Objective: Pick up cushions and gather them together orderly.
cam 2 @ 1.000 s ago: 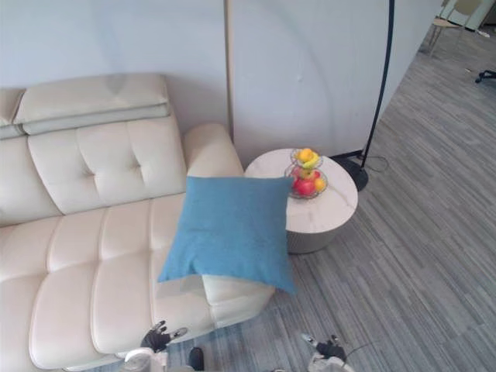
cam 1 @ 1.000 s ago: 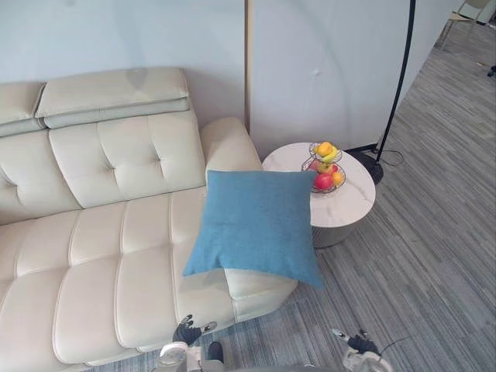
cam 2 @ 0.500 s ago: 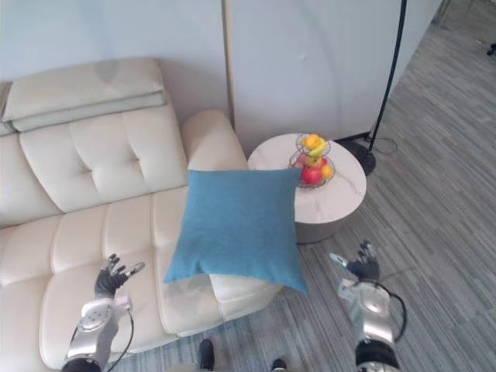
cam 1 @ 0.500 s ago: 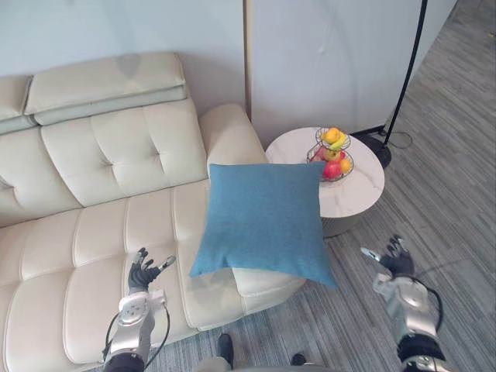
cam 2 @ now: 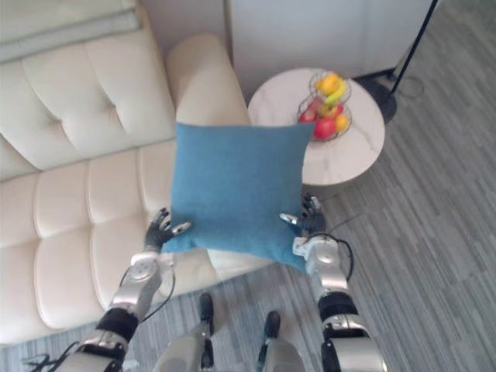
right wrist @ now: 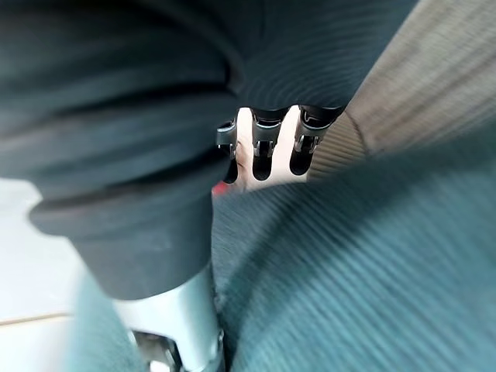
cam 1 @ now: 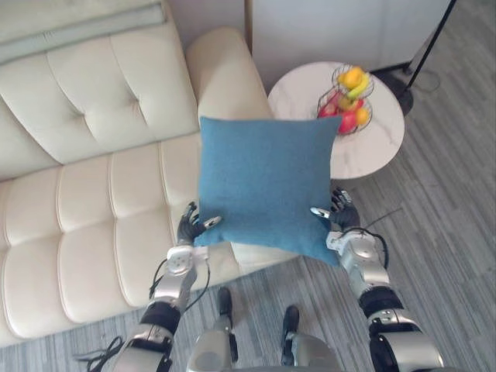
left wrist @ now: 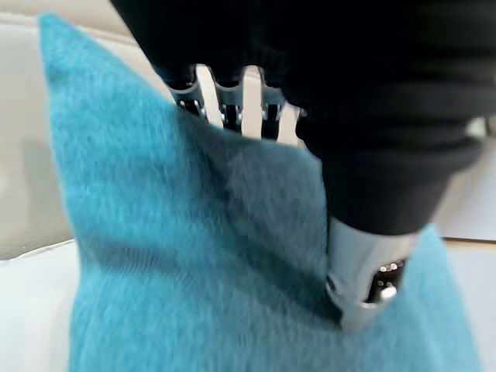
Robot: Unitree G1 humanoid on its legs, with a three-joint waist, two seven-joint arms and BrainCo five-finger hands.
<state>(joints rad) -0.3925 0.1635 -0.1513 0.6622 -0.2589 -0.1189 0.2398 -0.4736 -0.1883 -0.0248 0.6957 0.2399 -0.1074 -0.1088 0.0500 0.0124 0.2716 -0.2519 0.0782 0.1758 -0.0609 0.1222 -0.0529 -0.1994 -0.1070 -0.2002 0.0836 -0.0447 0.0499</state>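
Note:
A square blue cushion (cam 1: 263,182) leans at the right end of the cream sofa (cam 1: 85,194), over the front of the armrest. My left hand (cam 1: 188,230) is at its lower left corner, thumb on the front face and fingers behind the edge. In the left wrist view the cushion (left wrist: 194,256) sits between that thumb (left wrist: 364,287) and the fingers. My right hand (cam 1: 343,217) is open around the lower right corner the same way, its thumb (right wrist: 178,325) lying on the cloth (right wrist: 364,271).
A round white side table (cam 1: 384,143) stands right of the sofa with a wire basket of fruit (cam 1: 347,101) on it. A black lamp pole (cam 1: 434,39) rises behind it. Grey striped carpet (cam 1: 442,256) lies to the right.
The camera has tipped down and closer. Both hands have come up from below and inward to the cushion's lower corners.

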